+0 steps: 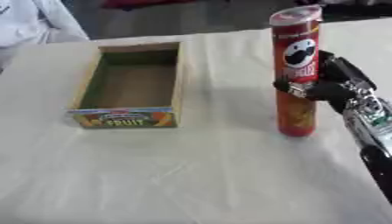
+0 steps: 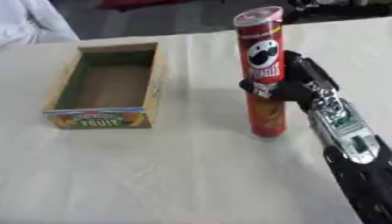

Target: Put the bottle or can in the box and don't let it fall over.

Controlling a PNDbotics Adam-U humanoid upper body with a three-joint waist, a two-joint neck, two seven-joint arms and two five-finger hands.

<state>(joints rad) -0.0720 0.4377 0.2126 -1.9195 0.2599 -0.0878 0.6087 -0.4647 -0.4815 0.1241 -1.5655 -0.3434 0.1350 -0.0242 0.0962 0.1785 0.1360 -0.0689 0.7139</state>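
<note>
A tall red crisp can [image 1: 296,70] with a clear lid stands upright on the white cloth, right of centre. My right hand [image 1: 325,85] comes in from the lower right and is shut on the can at mid-height, its fingers [image 2: 264,86] wrapped round the front. An open cardboard box [image 1: 134,83] with a "FRUIT" label on its near wall sits to the left, empty inside. A stretch of bare cloth separates the can from the box. My left hand does not show in either view.
The white tablecloth [image 1: 191,175] covers the whole table. A person's white sleeve [image 1: 42,19] shows at the far left corner, away from the box. The table's far edge runs behind the box and can.
</note>
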